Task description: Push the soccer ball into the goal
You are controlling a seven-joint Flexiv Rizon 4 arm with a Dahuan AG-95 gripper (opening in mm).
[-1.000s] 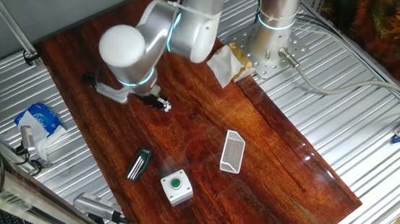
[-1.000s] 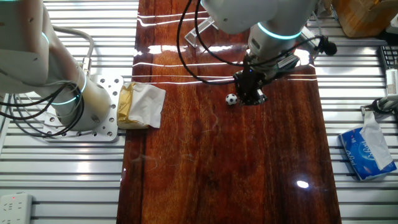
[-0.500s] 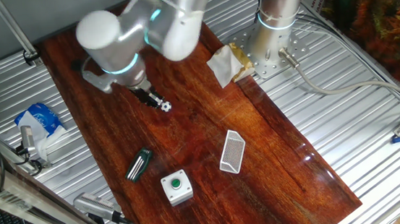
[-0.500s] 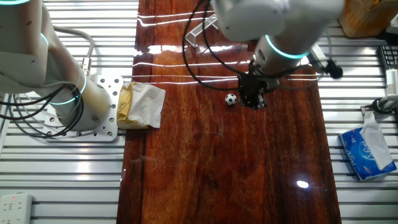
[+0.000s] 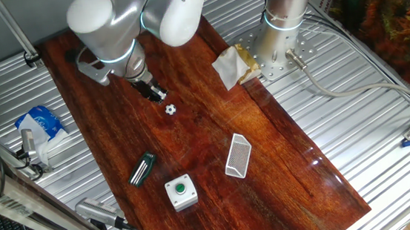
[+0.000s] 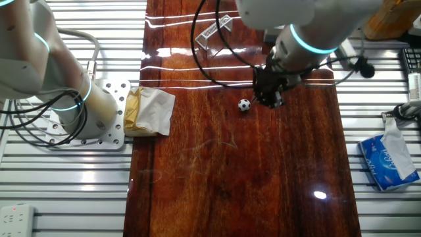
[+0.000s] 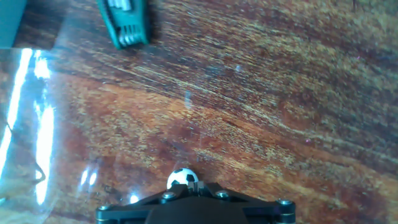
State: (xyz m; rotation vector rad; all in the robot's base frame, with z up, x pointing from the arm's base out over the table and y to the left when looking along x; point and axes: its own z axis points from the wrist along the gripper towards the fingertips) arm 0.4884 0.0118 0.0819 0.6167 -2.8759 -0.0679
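Observation:
The soccer ball [image 5: 169,109] is a tiny white ball with black patches on the dark wood tabletop, also seen in the other fixed view [image 6: 244,105]. My gripper [image 5: 159,97] is shut and empty, tilted down with its tips above and just behind the ball. In the hand view the soccer ball [image 7: 183,178] appears right at the closed fingertips of the gripper [image 7: 193,185], but they do not touch. The goal [image 5: 237,155], a small white mesh frame, lies further along the table toward the near right. In the other fixed view the goal [image 6: 214,29] is at the far edge.
A dark green striped clip [image 5: 142,168] and a white box with a green button [image 5: 181,191] lie near the front left. Crumpled paper [image 5: 230,64] sits by the arm's base. A blue tissue pack [image 5: 40,122] rests on the metal slats at left.
The arm's upper body has swung left and back, tilting the gripper more steeply. The shut fingertips have risen above the ball. The ball has not visibly moved.

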